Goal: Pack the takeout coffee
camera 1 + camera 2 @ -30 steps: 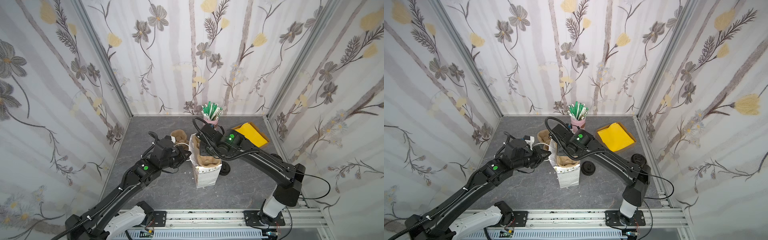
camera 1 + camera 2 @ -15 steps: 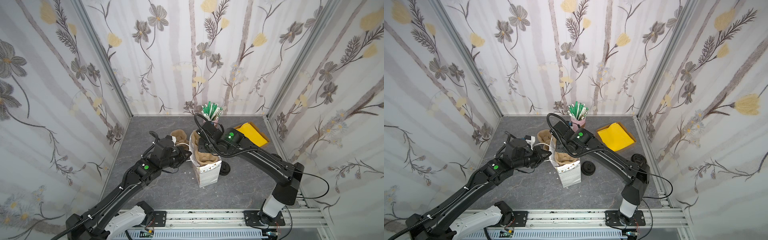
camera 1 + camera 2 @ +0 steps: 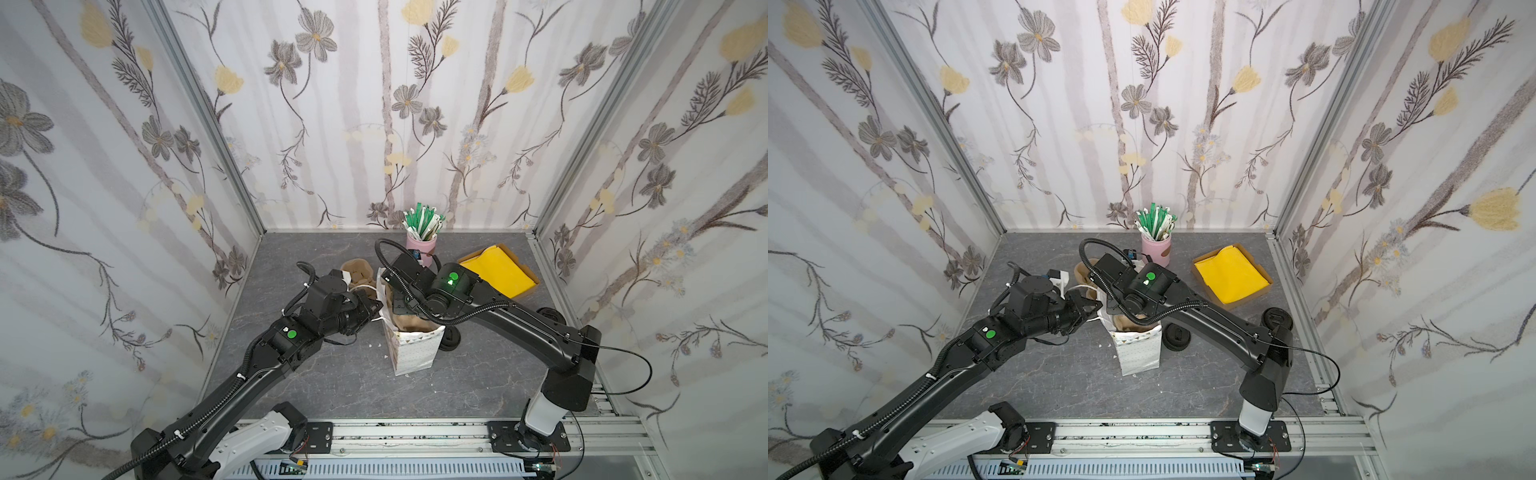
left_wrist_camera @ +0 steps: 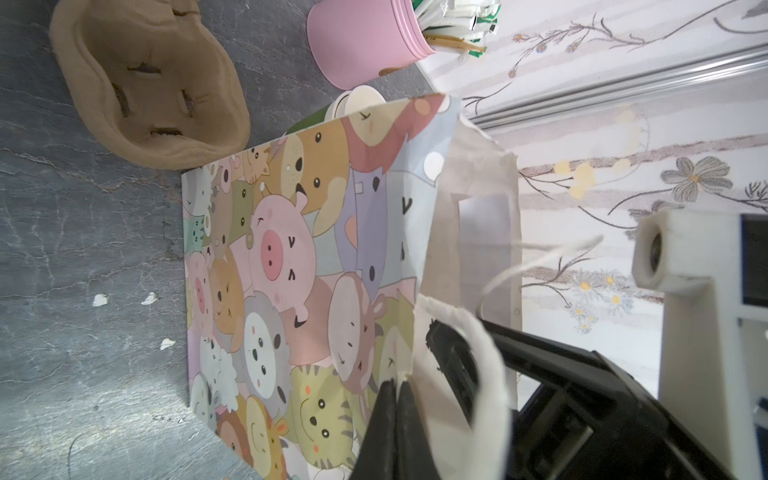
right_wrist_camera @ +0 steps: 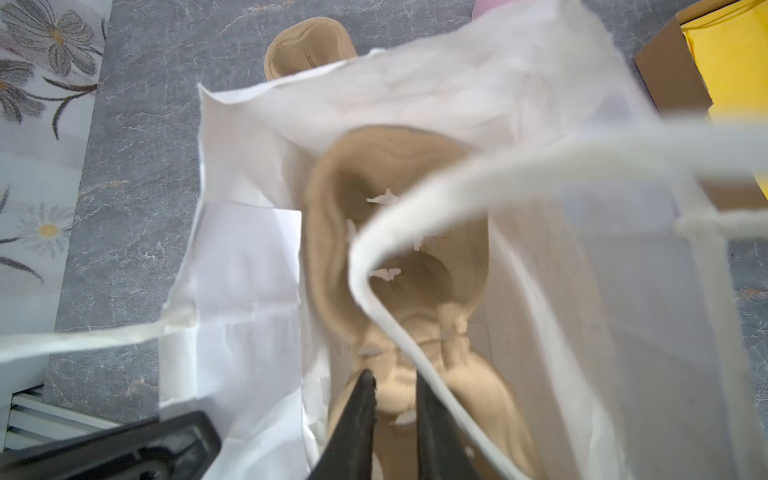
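The white handled bag [image 3: 413,349] [image 3: 1140,349] with an animal print [image 4: 291,270] stands mid-table, mouth open. My left gripper [image 4: 397,384] is shut on its rim from the left [image 3: 376,309]. My right gripper [image 5: 395,376] reaches into the mouth from above. Its jaws stand narrowly apart, shut on the near end of a brown pulp cup carrier [image 5: 332,232] [image 3: 411,322] that leans inside the bag. The takeout coffee is not plainly in view. A black domed lid [image 3: 1177,336] sits right of the bag, and I cannot tell whether a cup is under it.
A second pulp carrier [image 3: 357,270] [image 4: 145,83] lies behind the bag. A lidless paper cup [image 4: 359,97] and a pink cup of sachets [image 3: 422,245] stand nearby. A box of yellow napkins [image 3: 1231,274] sits back right. Another black lid [image 3: 1277,320] lies by the right arm.
My right wrist has shifted a little to the left over the bag mouth, and its jaws have narrowed slightly. The left gripper holds the bag's rim as before.
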{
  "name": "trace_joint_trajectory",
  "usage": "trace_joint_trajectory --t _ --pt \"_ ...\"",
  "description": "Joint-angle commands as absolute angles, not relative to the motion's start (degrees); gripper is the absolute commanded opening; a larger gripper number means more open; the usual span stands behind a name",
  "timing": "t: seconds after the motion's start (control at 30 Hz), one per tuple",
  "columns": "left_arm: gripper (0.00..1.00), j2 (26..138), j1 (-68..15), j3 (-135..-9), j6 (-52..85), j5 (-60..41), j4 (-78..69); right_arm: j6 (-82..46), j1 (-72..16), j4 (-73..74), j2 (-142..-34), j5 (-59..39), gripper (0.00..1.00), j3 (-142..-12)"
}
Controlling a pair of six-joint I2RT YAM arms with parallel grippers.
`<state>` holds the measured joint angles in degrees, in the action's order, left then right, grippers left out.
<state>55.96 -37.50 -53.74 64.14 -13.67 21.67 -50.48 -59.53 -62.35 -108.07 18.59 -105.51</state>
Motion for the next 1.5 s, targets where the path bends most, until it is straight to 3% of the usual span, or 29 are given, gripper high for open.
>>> trace_joint_trajectory --t 0.0,0.47,0.9,1.47 --pt "0.0 55.3 -37.5 -53.8 66.1 -11.3 20.4 -51.3 -60.0 -61.3 -107.2 18.5 0.2 -104.4" --pt "0.0 53.1 -37.5 -50.2 68.7 -10.5 20.4 -52.8 -61.2 -56.9 -106.0 15.3 0.22 -103.1" --pt "0.0 54.6 -37.5 -52.8 54.0 -19.1 20.4 -52.6 -61.0 -50.6 -101.3 14.1 0.27 -100.6" --pt "0.0 55.0 -36.7 -51.2 54.0 -19.6 20.5 -52.7 -60.8 -52.6 -105.0 13.1 0.3 -99.7"
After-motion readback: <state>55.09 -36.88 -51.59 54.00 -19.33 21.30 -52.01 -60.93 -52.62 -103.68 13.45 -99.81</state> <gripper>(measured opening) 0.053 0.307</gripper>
